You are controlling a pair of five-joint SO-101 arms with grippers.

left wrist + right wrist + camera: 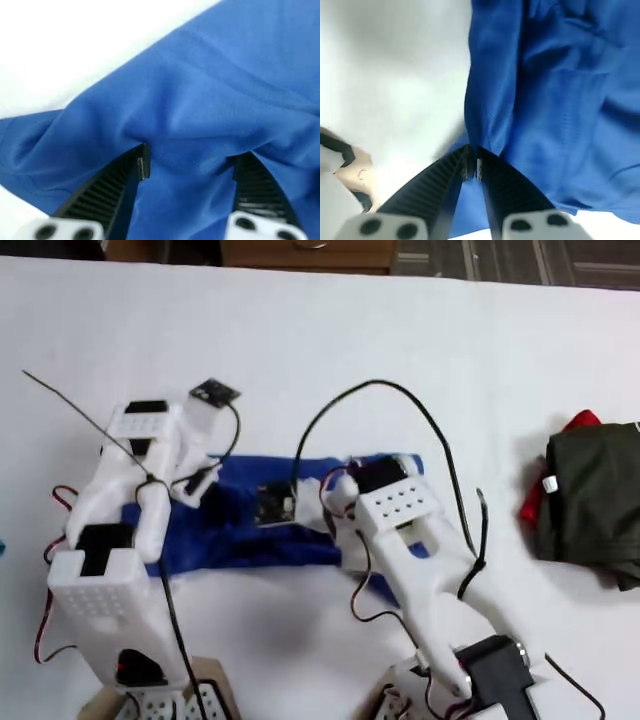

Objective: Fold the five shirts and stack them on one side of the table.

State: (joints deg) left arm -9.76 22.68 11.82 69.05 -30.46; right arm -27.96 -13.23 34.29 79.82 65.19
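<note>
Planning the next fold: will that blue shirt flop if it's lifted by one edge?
Probably floppy: the blue shirt bunches into soft creases between the open fingers of the left gripper. Likely light, too: the right gripper pinches only a thin edge fold.

A blue shirt point(240, 540) lies spread in a long, rumpled band across the white bench point(330, 330), partly folded over on itself. The left jaws stand apart and press down into it, with a raised ridge of the cloth point(200, 150) bunched between them and creases running out from each tip. The right jaws are closed together on a thin fold at the shirt's edge point(485, 120), with the rest of the fabric beside and beyond them in soft wrinkles. Well apart from both jaws, near the bench's edge, a folded dark green shirt point(595, 500) rests on top of a red shirt point(530, 505), whose edges show past it.
</note>
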